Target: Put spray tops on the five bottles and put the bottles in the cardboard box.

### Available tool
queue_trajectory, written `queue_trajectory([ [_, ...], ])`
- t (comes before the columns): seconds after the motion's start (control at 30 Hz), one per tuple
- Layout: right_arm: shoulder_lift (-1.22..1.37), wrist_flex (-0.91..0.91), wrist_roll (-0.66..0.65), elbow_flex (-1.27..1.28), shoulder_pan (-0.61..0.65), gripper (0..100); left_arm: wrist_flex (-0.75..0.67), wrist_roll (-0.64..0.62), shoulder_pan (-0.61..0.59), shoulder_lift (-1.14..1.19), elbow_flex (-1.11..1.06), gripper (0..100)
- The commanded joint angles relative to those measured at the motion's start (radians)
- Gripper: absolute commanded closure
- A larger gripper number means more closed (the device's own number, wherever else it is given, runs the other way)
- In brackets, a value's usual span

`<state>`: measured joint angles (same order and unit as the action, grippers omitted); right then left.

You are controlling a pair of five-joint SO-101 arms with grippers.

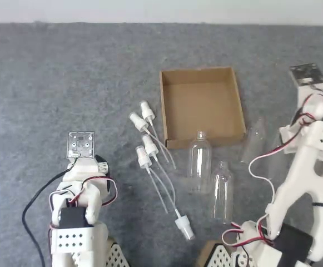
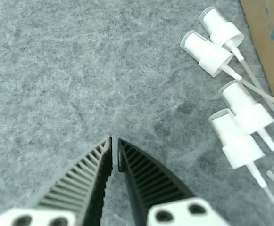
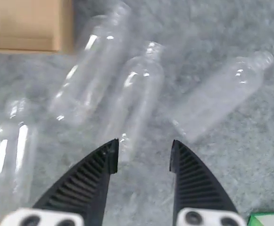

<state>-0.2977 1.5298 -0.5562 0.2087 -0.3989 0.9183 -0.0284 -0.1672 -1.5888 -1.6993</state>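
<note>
On the grey carpet (image 1: pixel 66 72), near 12 o'clock in the high view, sits the cardboard box (image 1: pixel 203 105). Its brown floor is bare. One clear bottle (image 1: pixel 199 161) lies just outside the box at 6 o'clock, with its neck pointing at the box wall. A second bottle (image 1: pixel 222 192) lies near it, at 5 o'clock from the box. A third bottle (image 1: pixel 254 139) lies by the box corner at 4 o'clock. You can see the carpet right through them.

Four white spray tops (image 1: pixel 150 146) lie in a bunch at 8 o'clock from the box, each with a long thin tube. A fifth spray top (image 1: pixel 184 227) lies alone at 7 o'clock from the second bottle.

Small blue marks (image 2: pixel 273 33) sit on the cardboard, too blurry to read.

The left gripper (image 2: pixel 114 140) hangs over bare carpet near the bunch of tops. Its black jaws are pressed almost together with nothing between them. The right gripper (image 3: pixel 144 146) hangs over the bottles, jaws partly open and holding nothing.
</note>
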Motion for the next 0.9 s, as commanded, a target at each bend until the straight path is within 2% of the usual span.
queue_trajectory([
  [0.0, -0.062, -0.107, -0.017, 0.029, -0.065, 85.0, 0.003, -0.003, -0.002, 0.0, 0.007, 99],
  [0.17, -0.062, -0.199, -0.017, 0.08, -0.107, 85.0, 0.003, -0.003, -0.002, 0.0, 0.007, 99],
  [0.43, -0.053, -0.236, -0.011, 0.091, -0.136, 85.0, 0.003, -0.003, -0.002, 0.0, 0.007, 99],
  [0.63, 0.036, -0.226, 0.112, 0.005, -0.137, 84.1, 0.003, -0.003, -0.002, 0.0, 0.007, 99],
  [0.8, 0.219, -0.226, 0.218, -0.12, -0.153, 74.0, 0.003, -0.003, -0.002, 0.0, 0.007, 99],
  [0.87, 0.289, -0.236, 0.259, -0.176, -0.177, 73.1, 0.003, -0.003, -0.002, 0.0, 0.007, 99],
])
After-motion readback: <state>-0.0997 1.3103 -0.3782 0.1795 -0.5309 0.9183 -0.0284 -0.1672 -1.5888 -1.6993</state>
